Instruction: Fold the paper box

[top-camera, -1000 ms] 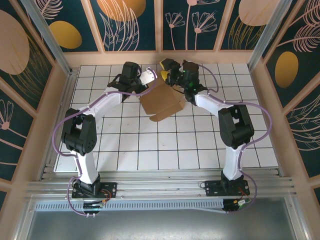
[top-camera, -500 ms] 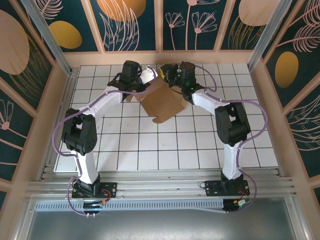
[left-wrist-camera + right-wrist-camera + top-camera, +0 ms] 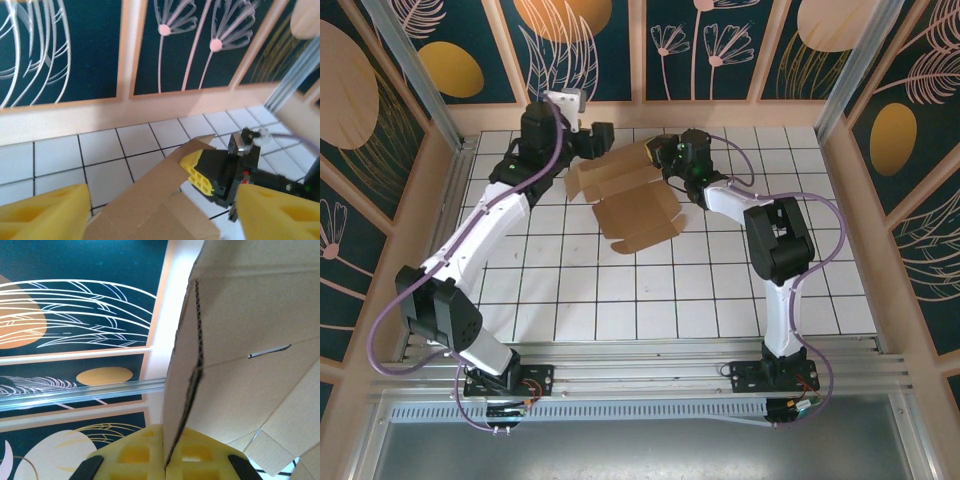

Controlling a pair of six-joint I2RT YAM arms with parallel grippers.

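The paper box (image 3: 632, 200) is a brown cardboard sheet, partly opened out with flaps raised, at the back middle of the white gridded table (image 3: 720, 290). My right gripper (image 3: 663, 157) is shut on the box's far right flap. In the right wrist view its yellow fingers (image 3: 132, 457) pinch the cardboard edge (image 3: 240, 340) between them. My left gripper (image 3: 601, 137) hovers open above the box's back left corner, apart from it. From the left wrist, its yellow fingers (image 3: 45, 212) stand wide either side of the raised flap (image 3: 150, 200), with the right gripper (image 3: 195, 170) clamped at the flap's tip.
The wooden back wall (image 3: 640, 115) with dark painted panels runs close behind both grippers. Wooden side walls and metal posts (image 3: 415, 60) frame the table. Open tiled surface stretches in front of the box toward the arm bases.
My left gripper has let go of the box, opened, and lifted back toward the rear left. My right gripper has shut on the far flap. The box has spread wider and flatter.
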